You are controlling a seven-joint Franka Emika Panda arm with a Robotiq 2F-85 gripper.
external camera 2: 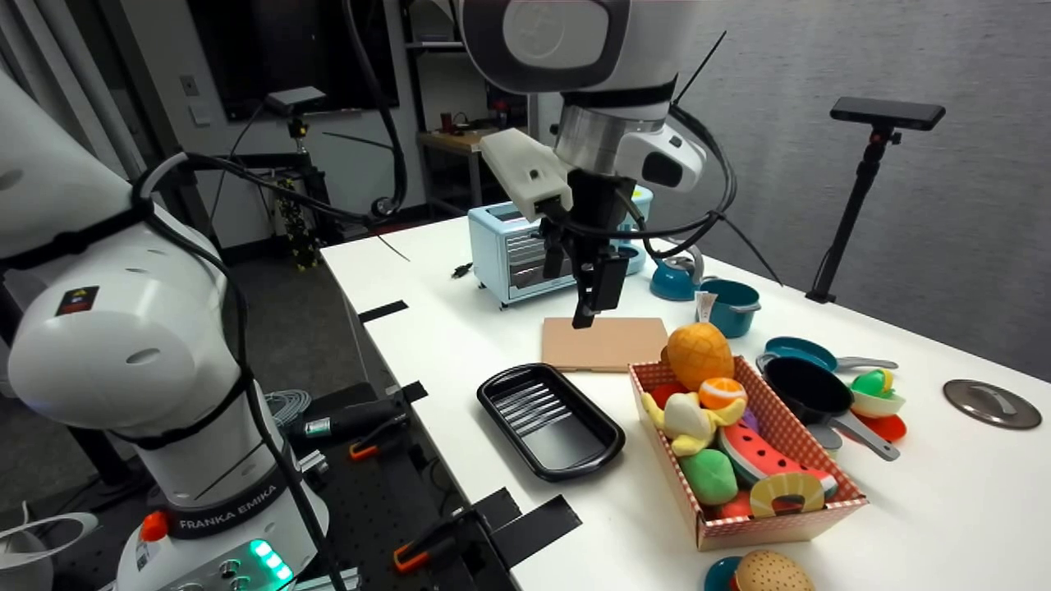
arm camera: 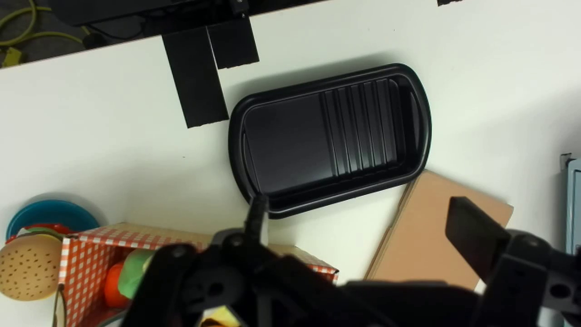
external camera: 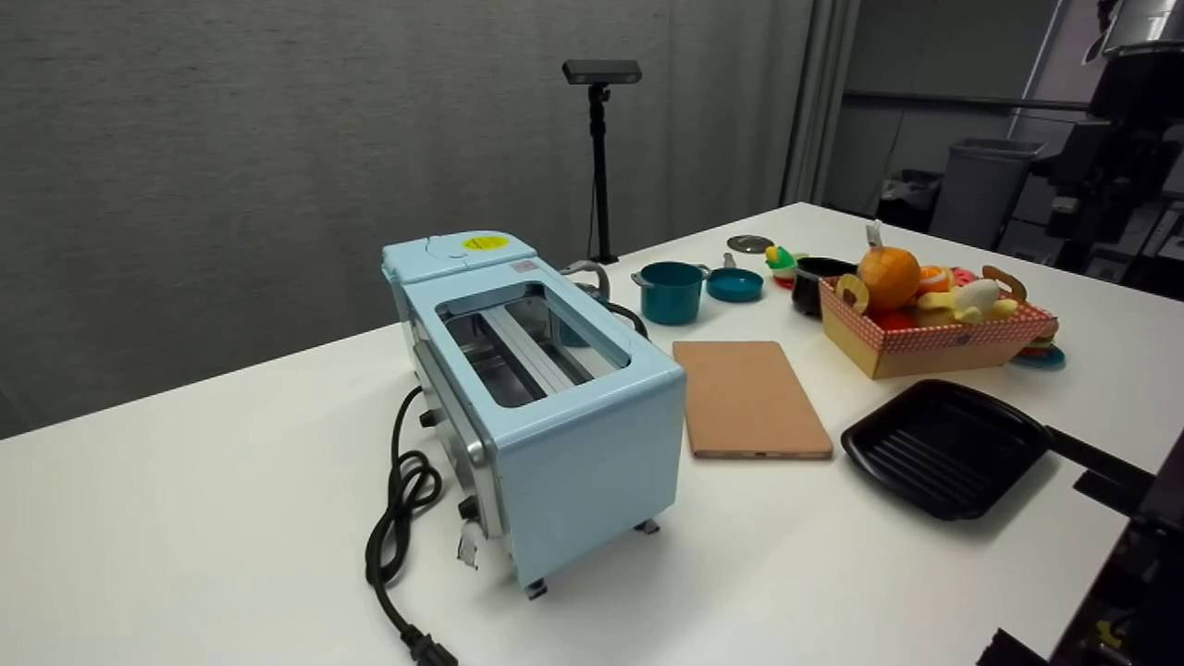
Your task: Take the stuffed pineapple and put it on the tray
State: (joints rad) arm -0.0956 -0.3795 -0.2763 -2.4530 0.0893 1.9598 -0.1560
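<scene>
The stuffed pineapple (external camera 2: 699, 356) is an orange-yellow plush with a crosshatch pattern. It lies on top of other toy foods at one end of the crate and also shows in an exterior view (external camera: 889, 277). It is not visible in the wrist view, where the gripper covers much of the crate. The black tray (external camera 2: 566, 435) lies flat on the table beside the crate; it also shows in an exterior view (external camera: 943, 453) and in the wrist view (arm camera: 290, 141). Its inside is bare. My gripper (external camera 2: 568, 294) is open and empty, high above the table (arm camera: 357, 209).
The red-checked wooden crate (external camera 2: 669, 468) holds several toy foods. A flat brown board (external camera 2: 603, 345) lies by the tray. A blue toaster oven (external camera: 592, 462), a teal pot (external camera: 672, 294), a black pot (external camera 2: 809, 390) and a toy burger (external camera 2: 772, 572) are around.
</scene>
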